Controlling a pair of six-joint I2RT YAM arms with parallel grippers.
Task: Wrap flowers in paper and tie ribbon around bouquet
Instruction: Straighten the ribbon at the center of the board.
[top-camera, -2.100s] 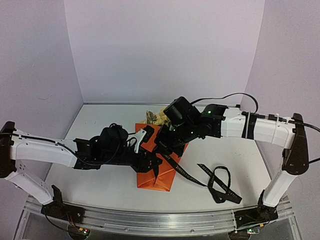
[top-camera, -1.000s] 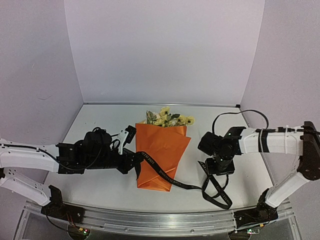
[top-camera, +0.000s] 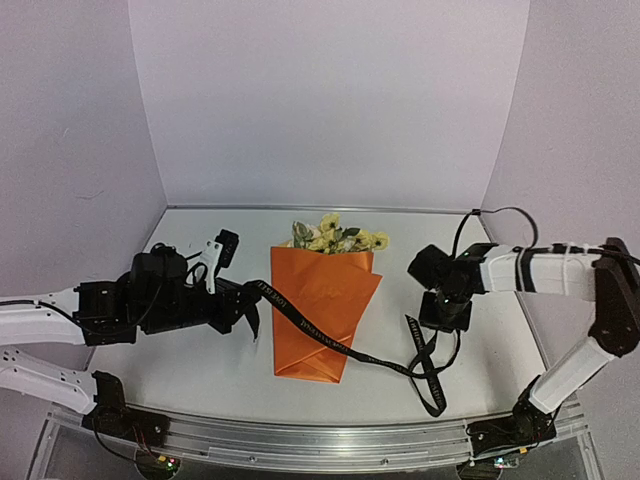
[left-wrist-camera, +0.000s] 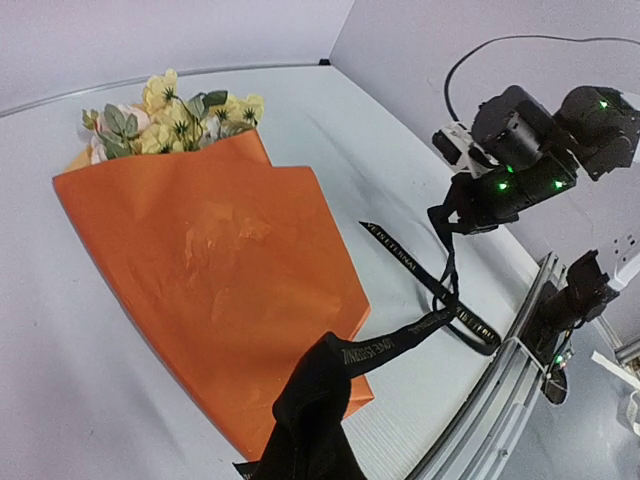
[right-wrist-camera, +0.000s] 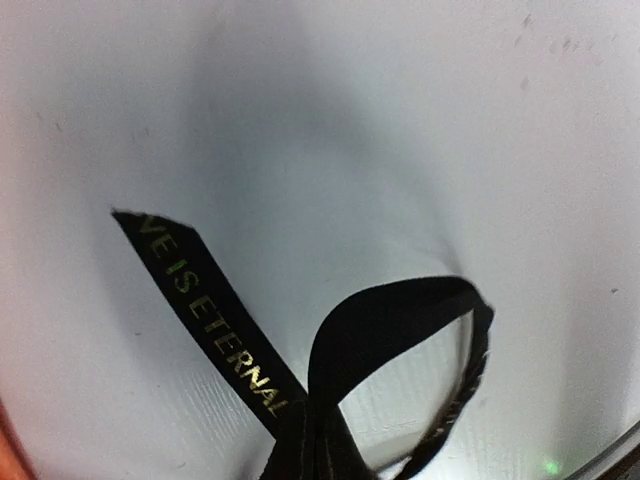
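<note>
The bouquet lies in the middle of the table: an orange paper (top-camera: 322, 300) cone with yellow flowers (top-camera: 335, 238) poking out of its far, wide end. The black ribbon (top-camera: 318, 334) runs diagonally across the paper, then loops on the table at the right. My left gripper (top-camera: 248, 300) is shut on the ribbon's left end, just left of the paper. My right gripper (top-camera: 441, 320) is shut on the ribbon's loops, right of the bouquet. In the left wrist view the lettered ribbon (left-wrist-camera: 420, 325) stretches from my left gripper (left-wrist-camera: 322, 395) over the paper (left-wrist-camera: 220, 260) corner. The right wrist view shows ribbon (right-wrist-camera: 205, 305) strands bunching at the bottom edge.
A metal rail (top-camera: 300, 438) runs along the table's near edge, close under the ribbon's lowest loop (top-camera: 432, 398). Lilac walls close in the back and sides. The right arm's black cable (top-camera: 500, 213) arches above the table's far right corner.
My right gripper has shut on the ribbon's loops. My left arm has drawn back to the left, pulling the ribbon straighter across the paper.
</note>
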